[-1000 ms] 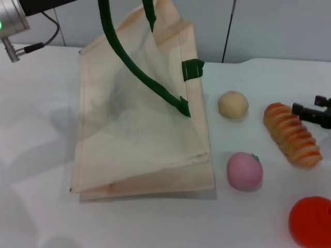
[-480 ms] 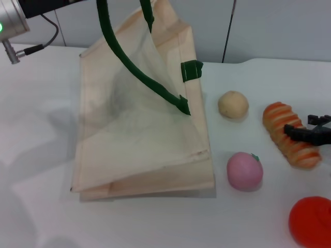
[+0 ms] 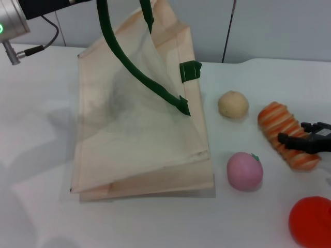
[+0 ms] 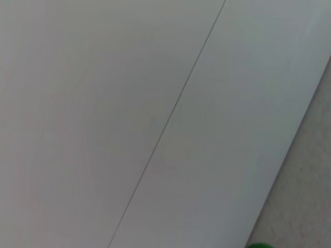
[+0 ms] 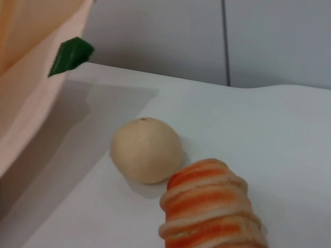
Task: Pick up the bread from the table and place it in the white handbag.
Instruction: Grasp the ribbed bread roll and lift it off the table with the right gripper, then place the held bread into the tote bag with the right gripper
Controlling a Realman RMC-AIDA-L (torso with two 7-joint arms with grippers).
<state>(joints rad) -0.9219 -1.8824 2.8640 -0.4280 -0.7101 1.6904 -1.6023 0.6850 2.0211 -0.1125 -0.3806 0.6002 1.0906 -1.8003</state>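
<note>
The bread [image 3: 274, 121], a tan loaf with orange ridges, lies on the white table [image 3: 41, 170] at the right. It also shows in the right wrist view [image 5: 212, 206]. My right gripper [image 3: 293, 132] reaches in from the right. Its black fingers are open and straddle the near half of the loaf. The white handbag [image 3: 139, 129] stands at the middle left, held up by its green handles [image 3: 134, 67], which run out of the top of the view. My left arm [image 3: 15, 20] is at the top left; its gripper is out of view.
A small round beige bun [image 3: 233, 105] sits between the bag and the bread and also shows in the right wrist view [image 5: 146, 150]. A pink ball [image 3: 244, 171] lies nearer, and a red round object [image 3: 311, 220] is at the front right corner.
My right gripper has come down and forward from beside the loaf's far end onto its near half. The loaf has shifted slightly toward the bag. The bag has barely moved.
</note>
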